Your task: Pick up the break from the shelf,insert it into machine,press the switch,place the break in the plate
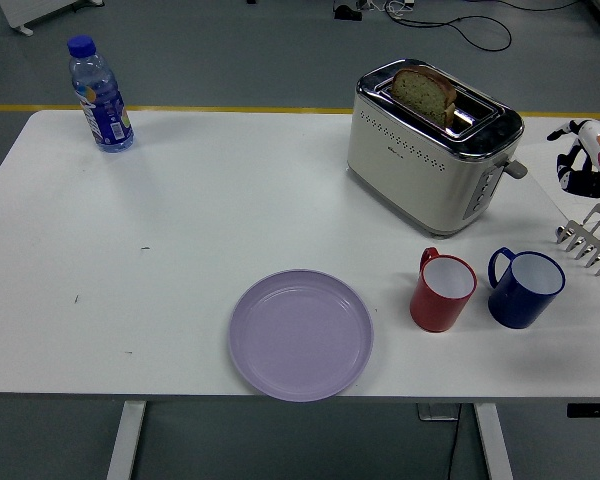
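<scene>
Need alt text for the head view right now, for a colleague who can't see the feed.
A bread slice stands in the toaster on a white table, with the right hand at the right edge beside it. An empty purple plate lies near the front, with red and blue mugs to its right.

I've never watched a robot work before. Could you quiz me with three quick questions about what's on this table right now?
1. True or false: the slice of bread is lying on the purple plate.
2. Which cup stands nearer the toaster? A) red cup B) blue cup
3. Fill in: the water bottle stands at the table's far ____ corner.

Key: 1 false, it sits in a toaster slot; 2 A; 3 left.
</scene>
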Controlling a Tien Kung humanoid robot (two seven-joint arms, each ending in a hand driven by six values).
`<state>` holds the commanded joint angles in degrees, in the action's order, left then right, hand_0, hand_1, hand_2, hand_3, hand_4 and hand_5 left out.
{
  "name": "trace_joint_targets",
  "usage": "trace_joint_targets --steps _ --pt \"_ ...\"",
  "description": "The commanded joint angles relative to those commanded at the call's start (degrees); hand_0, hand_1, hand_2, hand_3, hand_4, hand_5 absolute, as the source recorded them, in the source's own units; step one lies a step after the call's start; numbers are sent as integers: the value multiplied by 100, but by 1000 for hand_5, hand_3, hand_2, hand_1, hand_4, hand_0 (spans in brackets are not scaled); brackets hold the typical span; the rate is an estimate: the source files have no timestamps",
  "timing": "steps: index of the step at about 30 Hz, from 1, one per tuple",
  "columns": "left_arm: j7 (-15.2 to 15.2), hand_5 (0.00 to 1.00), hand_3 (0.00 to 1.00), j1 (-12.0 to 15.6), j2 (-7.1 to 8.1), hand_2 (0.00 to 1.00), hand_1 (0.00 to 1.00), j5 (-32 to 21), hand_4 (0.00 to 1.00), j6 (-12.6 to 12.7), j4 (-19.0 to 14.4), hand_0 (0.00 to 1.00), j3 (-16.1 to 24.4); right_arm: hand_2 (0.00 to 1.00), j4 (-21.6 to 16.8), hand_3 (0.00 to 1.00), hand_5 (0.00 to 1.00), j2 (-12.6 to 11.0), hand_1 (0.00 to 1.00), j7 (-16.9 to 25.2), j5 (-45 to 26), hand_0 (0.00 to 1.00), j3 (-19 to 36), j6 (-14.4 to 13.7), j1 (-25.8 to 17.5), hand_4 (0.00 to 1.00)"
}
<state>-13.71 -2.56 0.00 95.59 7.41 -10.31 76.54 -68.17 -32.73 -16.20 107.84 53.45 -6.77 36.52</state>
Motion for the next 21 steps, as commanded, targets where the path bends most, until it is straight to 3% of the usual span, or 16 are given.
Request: trace_joint_targets --steps 21 --pt "3 929 566 -12 0 439 471 -96 311 9 0 614 -100 388 -96 678 5 110 261 -111 29 238 -390 87 36 375"
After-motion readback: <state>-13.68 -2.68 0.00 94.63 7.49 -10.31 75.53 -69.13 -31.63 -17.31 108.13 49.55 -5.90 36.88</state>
